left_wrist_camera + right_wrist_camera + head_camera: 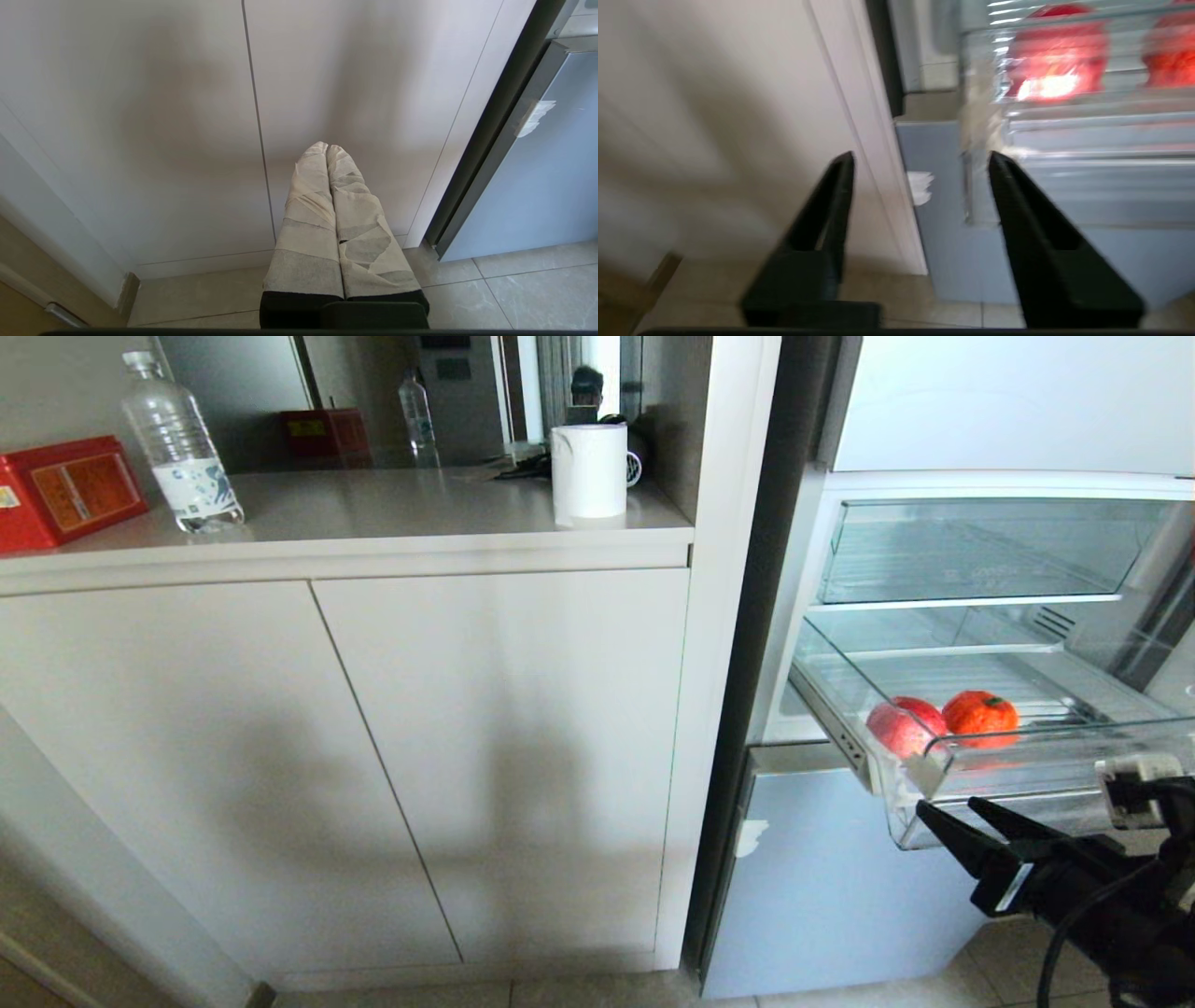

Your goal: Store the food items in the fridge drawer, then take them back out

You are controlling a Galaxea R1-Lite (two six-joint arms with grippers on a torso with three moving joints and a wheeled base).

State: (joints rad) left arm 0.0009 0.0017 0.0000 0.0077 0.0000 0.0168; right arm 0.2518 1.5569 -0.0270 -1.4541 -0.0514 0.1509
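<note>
Clear plastic fridge drawer stood pulled out, holding a red rounded piece left of an orange-red piece. Right gripper hovered near its front, jaws released, empty. Left gripper clenched, facing white cabinet doors.

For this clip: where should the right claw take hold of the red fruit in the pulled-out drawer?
Probably from above, across the rounded sides of the red fruit. The fridge drawer is open on top, its clear front wall blocks a level approach, and the orange fruit sits close beside it.
</note>
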